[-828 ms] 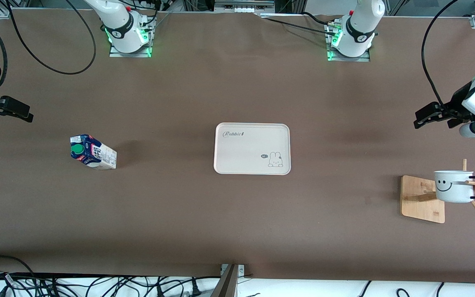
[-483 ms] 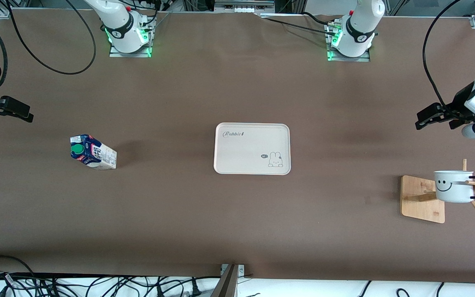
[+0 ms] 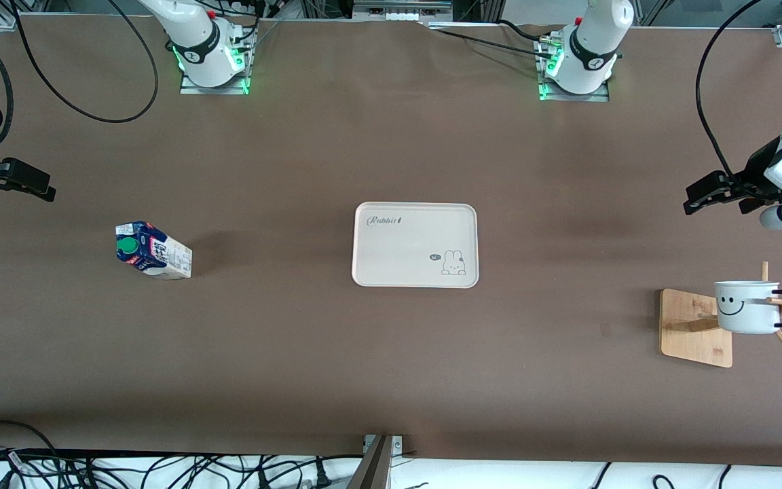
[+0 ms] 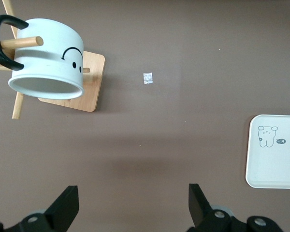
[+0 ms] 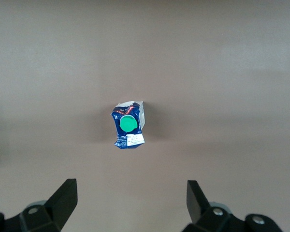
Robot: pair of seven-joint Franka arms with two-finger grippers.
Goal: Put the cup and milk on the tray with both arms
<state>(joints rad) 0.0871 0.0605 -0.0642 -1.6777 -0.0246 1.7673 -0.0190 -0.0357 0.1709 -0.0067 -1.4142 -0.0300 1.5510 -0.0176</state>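
The cream tray (image 3: 415, 244) lies flat in the middle of the table, with nothing on it. The milk carton (image 3: 153, 250) stands toward the right arm's end, green cap up, and shows in the right wrist view (image 5: 129, 126). The white smiley cup (image 3: 747, 307) hangs by its black handle on a peg of a wooden rack (image 3: 693, 326) toward the left arm's end; it also shows in the left wrist view (image 4: 48, 58). My left gripper (image 3: 690, 195) is open over bare table, apart from the cup (image 4: 134, 203). My right gripper (image 3: 48, 190) is open over bare table, apart from the milk (image 5: 131, 198).
The rack's wooden base (image 4: 89, 92) and pegs stick out around the cup. A small white speck (image 4: 148, 78) lies on the table between rack and tray. The tray's corner shows in the left wrist view (image 4: 275, 154). Black cables run along the table's edges (image 3: 79, 102).
My left arm has not moved. The right arm, milk, cup and tray have not moved.
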